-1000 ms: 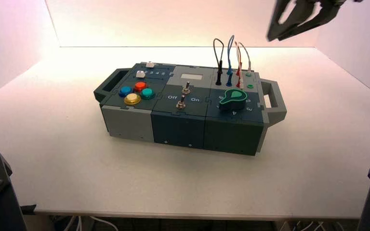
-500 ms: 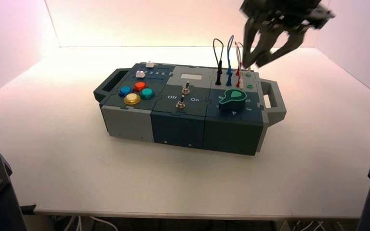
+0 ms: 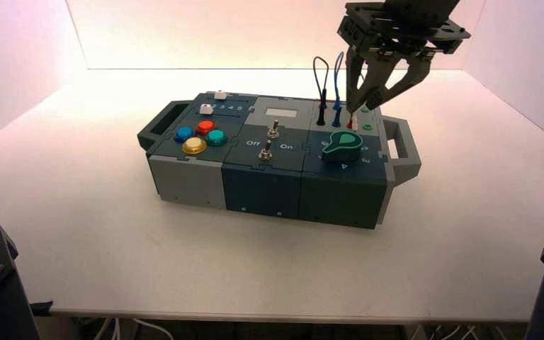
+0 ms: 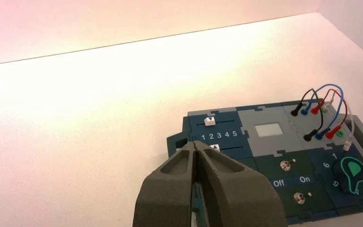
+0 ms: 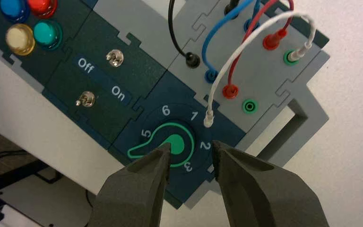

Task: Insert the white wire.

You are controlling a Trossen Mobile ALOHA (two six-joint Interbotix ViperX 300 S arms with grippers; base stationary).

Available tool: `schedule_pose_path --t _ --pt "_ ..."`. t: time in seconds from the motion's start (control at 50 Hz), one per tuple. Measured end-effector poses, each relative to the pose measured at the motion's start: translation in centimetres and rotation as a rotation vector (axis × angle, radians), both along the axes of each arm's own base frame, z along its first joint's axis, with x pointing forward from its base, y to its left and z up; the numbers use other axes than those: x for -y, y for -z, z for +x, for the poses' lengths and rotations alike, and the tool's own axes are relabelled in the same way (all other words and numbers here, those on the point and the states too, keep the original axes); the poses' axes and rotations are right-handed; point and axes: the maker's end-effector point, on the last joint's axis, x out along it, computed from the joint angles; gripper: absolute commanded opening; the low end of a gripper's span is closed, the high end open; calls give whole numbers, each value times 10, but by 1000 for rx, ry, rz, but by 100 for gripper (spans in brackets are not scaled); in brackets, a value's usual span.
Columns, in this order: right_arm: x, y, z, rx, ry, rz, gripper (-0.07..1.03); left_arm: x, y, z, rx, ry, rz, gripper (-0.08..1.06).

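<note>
Right pincer [image 3: 362, 108]: wide, shifted leftward from upper-right edge, above wires.
Thin white looped wire [image 5: 260, 29]: one end in green round socket [image 5: 289, 58], other loose, frame centre.
Left pincer [image 4: 194, 144]: narrow, lower centre.

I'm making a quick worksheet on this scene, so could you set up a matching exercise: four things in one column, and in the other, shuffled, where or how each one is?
Things
1. white wire
2. right gripper
3. left gripper
4. yellow button

Places and states
A. jaws shut, holding nothing
B. on the box's left part, beside the green button
C. one end in a green-ringed socket, the other end loose
D. jaws open, over the box's right part

Pairs: 1-C; 2-D; 3-A; 4-B
</note>
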Motion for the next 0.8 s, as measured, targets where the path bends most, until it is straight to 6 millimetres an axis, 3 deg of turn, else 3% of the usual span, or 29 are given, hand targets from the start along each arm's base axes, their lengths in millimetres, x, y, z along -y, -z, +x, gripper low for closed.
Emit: schedule_pose_path --t 0.8 --pt "-6 16 20 -20 -32 -65 43 -1 -4 -1 15 0 -7 -3"
